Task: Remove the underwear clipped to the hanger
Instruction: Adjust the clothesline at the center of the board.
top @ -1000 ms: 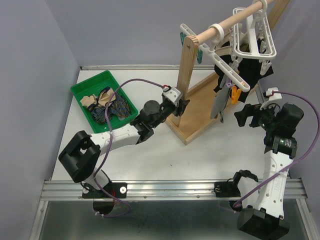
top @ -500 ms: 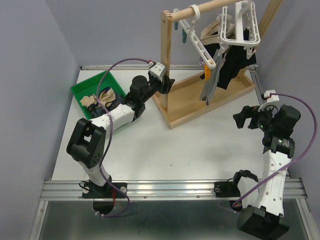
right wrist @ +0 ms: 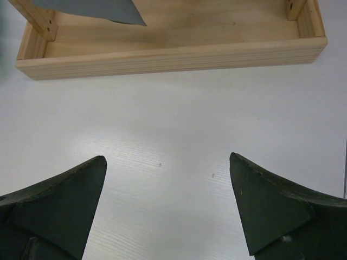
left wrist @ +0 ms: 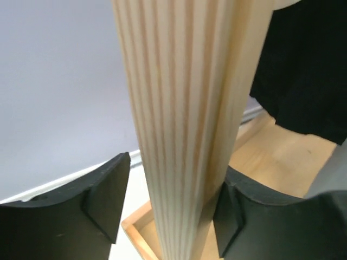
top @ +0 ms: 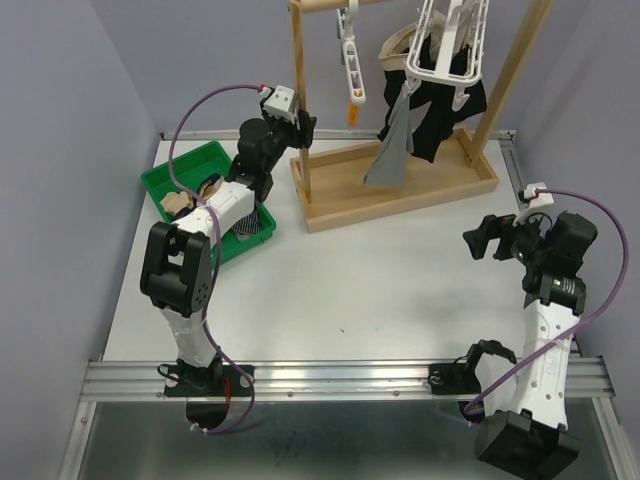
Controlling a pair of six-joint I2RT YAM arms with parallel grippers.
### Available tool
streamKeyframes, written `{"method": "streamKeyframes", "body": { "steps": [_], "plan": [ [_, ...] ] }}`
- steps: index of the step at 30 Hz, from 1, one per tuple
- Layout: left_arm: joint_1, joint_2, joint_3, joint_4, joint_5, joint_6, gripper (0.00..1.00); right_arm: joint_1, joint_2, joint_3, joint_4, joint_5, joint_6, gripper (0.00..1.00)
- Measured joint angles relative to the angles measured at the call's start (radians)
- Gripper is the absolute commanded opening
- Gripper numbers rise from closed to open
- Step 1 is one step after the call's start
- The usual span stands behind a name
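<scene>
While tabletop (top: 350, 290) carries wooden rack (top: 400, 190) at rear, green bin (top: 185, 160) left of it holds striped underwear (top: 248, 222). Black and grey underwear (top: 440, 110) hangs clipped on white hanger (top: 437, 75). Left fingers (left wrist: 105, 195) apart, straddling rack post, gap on one side. Right fingers (right wrist: 59, 200) wide apart over tabletop.

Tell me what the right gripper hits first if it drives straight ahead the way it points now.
Probably the white tabletop, since the open right gripper seems angled down; next, the near wall of the pale wooden rack base. Depth unclear.
</scene>
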Motion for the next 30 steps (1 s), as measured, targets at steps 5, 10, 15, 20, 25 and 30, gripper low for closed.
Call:
{"method": "streamKeyframes", "body": {
  "steps": [5, 10, 15, 20, 25, 30],
  "plan": [
    [0.005, -0.031, 0.006, 0.008, -0.015, -0.007, 0.82, 0.0, 0.005, -0.008, 0.002, -0.017, -0.017, 1.0],
    [0.008, -0.183, -0.066, 0.007, -0.022, -0.038, 0.85, 0.0, 0.018, -0.009, 0.004, -0.047, -0.046, 1.0],
    [0.007, -0.433, -0.204, 0.04, -0.023, -0.102, 0.86, 0.0, 0.037, -0.009, 0.006, -0.079, -0.075, 1.0],
    [-0.041, -0.621, -0.343, 0.07, -0.033, -0.169, 0.86, 0.006, 0.064, -0.009, 0.007, -0.105, -0.094, 1.0],
    [-0.28, -0.671, -0.433, 0.066, -0.086, -0.13, 0.85, 0.014, 0.091, -0.009, 0.007, -0.121, -0.105, 1.0],
    [-0.546, -0.639, -0.451, 0.051, -0.163, -0.016, 0.84, 0.027, 0.098, -0.009, 0.007, -0.13, -0.108, 1.0]
  ]
}}
